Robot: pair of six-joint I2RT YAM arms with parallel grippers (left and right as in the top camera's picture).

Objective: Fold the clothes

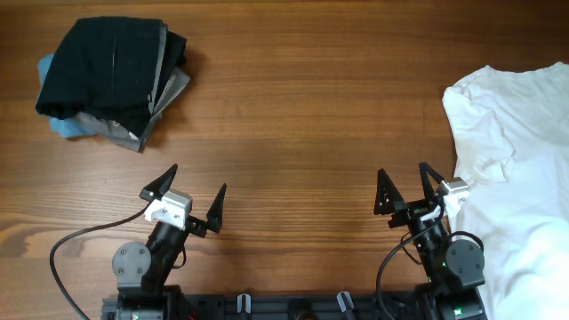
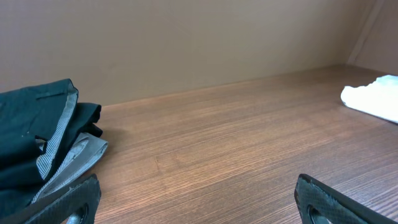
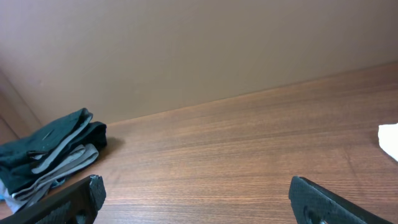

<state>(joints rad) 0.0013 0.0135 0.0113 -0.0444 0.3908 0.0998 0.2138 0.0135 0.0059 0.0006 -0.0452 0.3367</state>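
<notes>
White cotton, the short-sleeved T-shirt (image 1: 524,169) lay unfolded and rumpled along the right side of the table (image 1: 302,116), its cloth running off the right and lower edges of the overhead view. No black print showed on the part in sight. At the far left corner, well apart from it, sat a folded pile of clothes (image 1: 111,71): a black piece on top, grey layers (image 1: 171,92) showing at its right edge, and a light blue piece (image 1: 60,126) peeping out beneath on the left.

The right gripper (image 1: 404,173) stood just beside the shirt's left edge, its jaws spread wide with nothing between them; whether its body touched the cloth could not be told. The left gripper (image 1: 196,180) was near the front edge, left of centre, pointing to the right of the dark pile, its jaws likewise wide apart and holding nothing. Bare wood grain lay between the two arms. A black cable (image 1: 67,258) looped from the left arm's base.
</notes>
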